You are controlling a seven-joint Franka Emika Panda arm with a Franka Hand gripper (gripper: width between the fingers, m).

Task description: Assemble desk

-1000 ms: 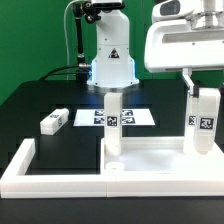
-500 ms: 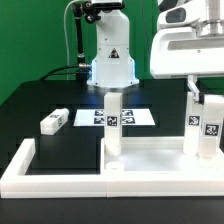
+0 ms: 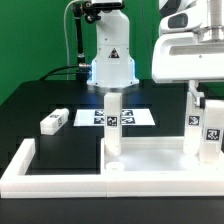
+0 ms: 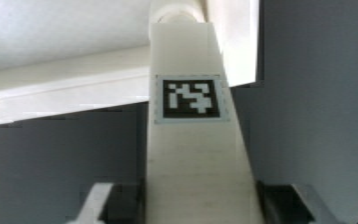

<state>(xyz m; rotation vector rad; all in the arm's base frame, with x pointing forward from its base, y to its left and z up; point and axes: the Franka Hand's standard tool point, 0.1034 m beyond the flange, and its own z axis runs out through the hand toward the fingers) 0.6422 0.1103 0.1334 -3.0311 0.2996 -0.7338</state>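
Observation:
My gripper is shut on a white block leg, held upright at the right end of the white tabletop. Whether the leg's foot touches the slab I cannot tell. In the wrist view the same leg runs straight out from between the two fingers, its square tag facing the camera. A second leg stands upright on the tabletop near the slab's left end. A third leg lies loose on the black table at the exterior view's left.
The low white border fence wraps the front and left of the work area, with the tabletop against it. The marker board lies flat behind the standing leg. The robot's base rises at the back.
The gripper and the leg it holds have shifted a little toward the exterior view's right. The other legs and the tabletop have stayed where they were.

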